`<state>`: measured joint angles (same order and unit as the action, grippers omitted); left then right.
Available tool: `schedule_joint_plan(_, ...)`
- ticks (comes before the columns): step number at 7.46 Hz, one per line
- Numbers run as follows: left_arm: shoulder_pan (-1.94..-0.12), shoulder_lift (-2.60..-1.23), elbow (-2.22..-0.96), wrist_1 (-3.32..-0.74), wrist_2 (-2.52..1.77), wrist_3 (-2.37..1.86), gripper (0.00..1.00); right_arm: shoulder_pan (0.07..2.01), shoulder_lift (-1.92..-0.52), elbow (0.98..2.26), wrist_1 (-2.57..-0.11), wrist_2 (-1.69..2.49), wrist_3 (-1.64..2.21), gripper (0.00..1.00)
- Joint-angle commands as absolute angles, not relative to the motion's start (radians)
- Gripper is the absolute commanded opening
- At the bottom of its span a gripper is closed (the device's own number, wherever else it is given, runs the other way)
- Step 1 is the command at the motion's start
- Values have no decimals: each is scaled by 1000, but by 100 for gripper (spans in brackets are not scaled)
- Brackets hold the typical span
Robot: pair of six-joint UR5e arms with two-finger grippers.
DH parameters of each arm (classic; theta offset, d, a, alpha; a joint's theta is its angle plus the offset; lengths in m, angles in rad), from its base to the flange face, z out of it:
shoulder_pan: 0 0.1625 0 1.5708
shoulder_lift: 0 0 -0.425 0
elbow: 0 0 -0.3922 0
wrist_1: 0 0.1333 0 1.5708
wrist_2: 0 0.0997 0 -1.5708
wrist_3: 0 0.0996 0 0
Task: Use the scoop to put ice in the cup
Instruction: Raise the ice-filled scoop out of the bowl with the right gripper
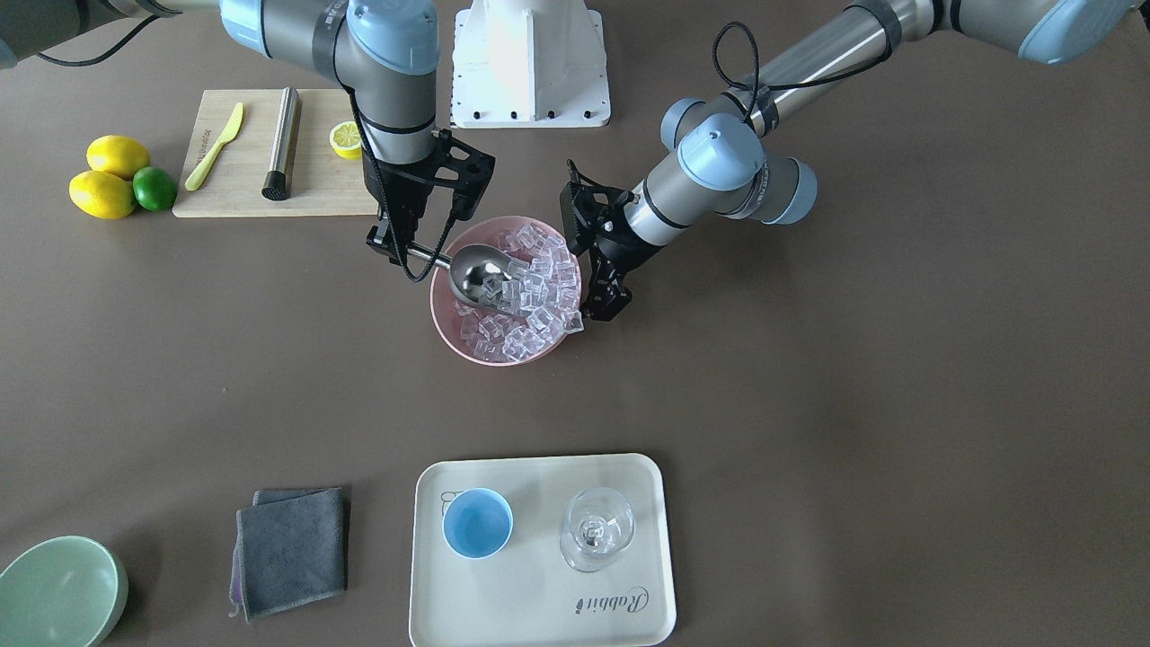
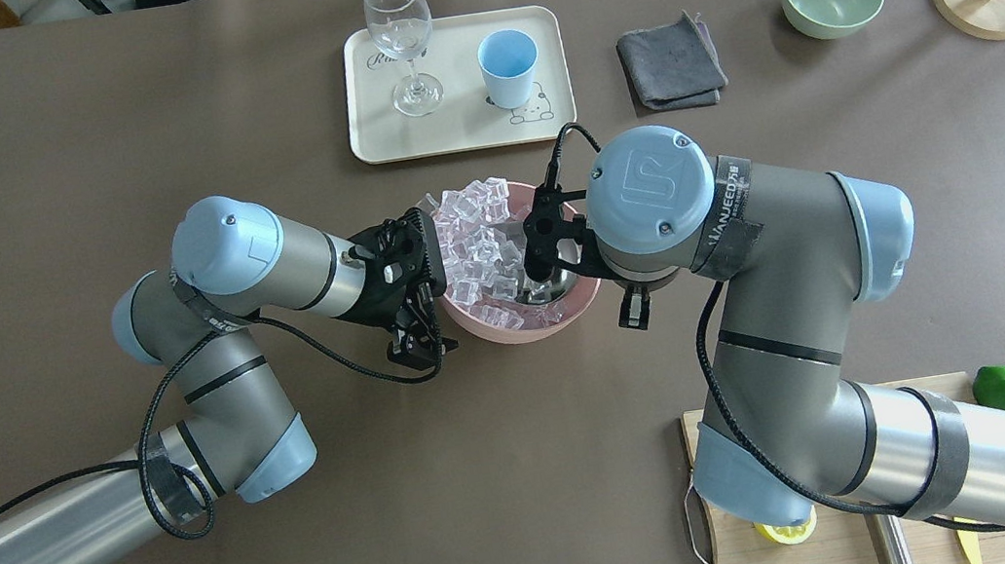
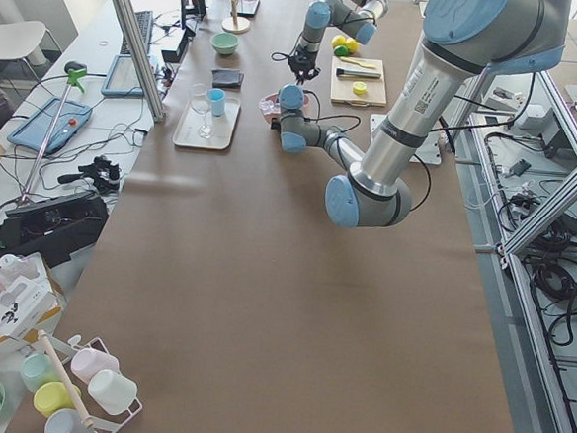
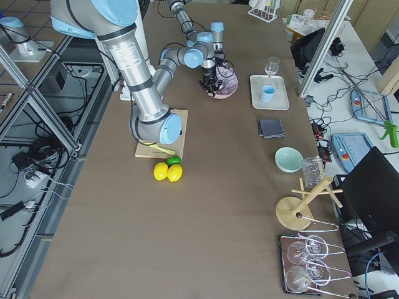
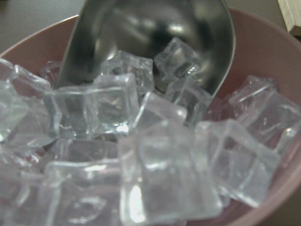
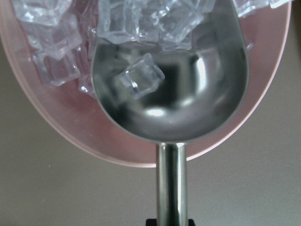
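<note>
Brown tabletop [image 1: 809,404]: right end effector [image 1: 396,251] clamps the scoop [image 1: 476,270]; whether left end effector [image 1: 604,301] grips, cannot tell.

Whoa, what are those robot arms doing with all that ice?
The right end effector holds the scoop by its handle, with the trough dug into the ice in the pink bowl. A few cubes sit in the trough. The left end effector is at the bowl's other side; I can't tell if it grips the rim. The blue cup stands empty on the tray.

Grey arms [image 2: 784,218], blue caps [image 2: 650,178], seemingly taped cables [image 2: 315,350]
</note>
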<state>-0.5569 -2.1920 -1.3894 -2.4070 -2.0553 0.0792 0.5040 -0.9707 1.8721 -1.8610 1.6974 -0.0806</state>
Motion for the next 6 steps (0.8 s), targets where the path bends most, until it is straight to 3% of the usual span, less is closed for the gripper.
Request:
schedule_joint_plan(1,-557,-2192,-1390,-2407,-2056,80,98,503,-1005,1897,-1819,1697,-64,0)
schedule_joint_plan(6,-557,-2184,-1390,-2410,-2057,81,98,540,-1017,1973,-1870,1722,-63,0)
